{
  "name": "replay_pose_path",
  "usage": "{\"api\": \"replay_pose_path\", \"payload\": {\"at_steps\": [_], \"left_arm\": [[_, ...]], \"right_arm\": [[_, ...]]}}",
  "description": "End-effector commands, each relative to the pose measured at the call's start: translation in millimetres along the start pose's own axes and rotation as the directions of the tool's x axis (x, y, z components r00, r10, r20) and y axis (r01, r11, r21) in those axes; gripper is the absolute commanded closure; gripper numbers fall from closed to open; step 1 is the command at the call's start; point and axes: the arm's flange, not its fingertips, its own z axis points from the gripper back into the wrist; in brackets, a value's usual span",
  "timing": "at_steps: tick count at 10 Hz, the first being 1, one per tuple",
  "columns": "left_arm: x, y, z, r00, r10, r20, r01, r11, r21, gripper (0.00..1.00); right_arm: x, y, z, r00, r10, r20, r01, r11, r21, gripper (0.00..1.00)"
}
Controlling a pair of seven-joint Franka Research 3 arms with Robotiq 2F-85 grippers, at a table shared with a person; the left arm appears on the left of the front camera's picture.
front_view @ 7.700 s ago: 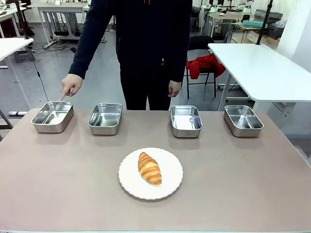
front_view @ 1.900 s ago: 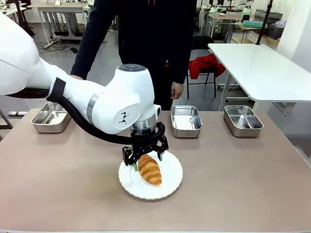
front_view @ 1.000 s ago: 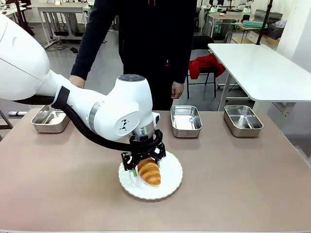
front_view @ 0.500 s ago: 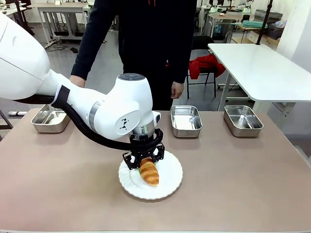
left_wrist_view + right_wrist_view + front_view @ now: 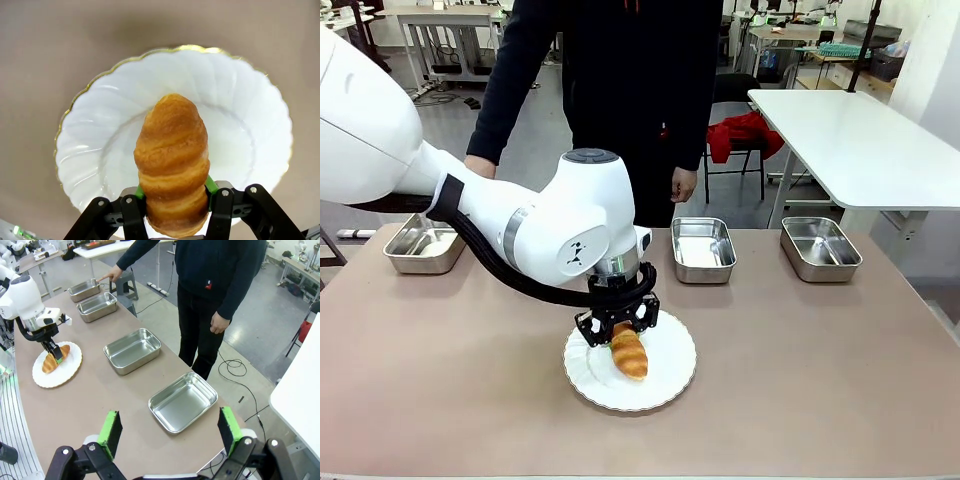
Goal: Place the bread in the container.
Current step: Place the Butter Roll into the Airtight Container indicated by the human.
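Note:
The croissant [image 5: 629, 355] lies on a round white plate [image 5: 670, 380] at the table's middle. My left gripper [image 5: 618, 335] comes down from above and is shut on its far end. In the left wrist view the green pads [image 5: 211, 185] press both sides of the croissant [image 5: 172, 160] over the plate [image 5: 100, 115]. The person's hand [image 5: 111, 275] points at the far-left steel tray [image 5: 425, 248], which is the end tray [image 5: 84, 289] in the right wrist view. My right gripper [image 5: 170, 432] hangs open high above the table's right end.
Three more steel trays [image 5: 702, 250] [image 5: 820, 247] stand along the far edge; my left arm [image 5: 560, 215] hides the second one, which the right wrist view shows as a tray [image 5: 97, 306]. The person stands at the far side. Bare table lies around the plate.
In the last second my left gripper's fingers closed on the croissant's far end, squeezing it narrower. The arm has barely moved since.

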Motion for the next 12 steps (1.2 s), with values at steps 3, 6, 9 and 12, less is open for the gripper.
{"api": "replay_pose_path", "payload": {"at_steps": [3, 6, 9, 12], "left_arm": [[57, 36, 95, 0.988, -0.128, 0.088, 0.132, 0.990, -0.042, 0.63], [124, 92, 175, 0.972, -0.212, 0.100, 0.213, 0.977, 0.004, 0.63], [181, 125, 229, 0.956, -0.293, 0.015, 0.294, 0.955, -0.048, 0.63], [202, 137, 232, 0.932, -0.357, 0.060, 0.358, 0.933, -0.015, 0.63]], "right_arm": [[2, 1, 1, 1.000, 0.008, 0.000, -0.008, 1.000, 0.003, 0.00], [2, 1, 1, 1.000, 0.008, 0.000, -0.008, 1.000, 0.003, 0.00], [2, 1, 1, 1.000, 0.008, 0.000, -0.008, 1.000, 0.003, 0.00], [2, 1, 1, 1.000, 0.008, 0.000, -0.008, 1.000, 0.003, 0.00]]}}
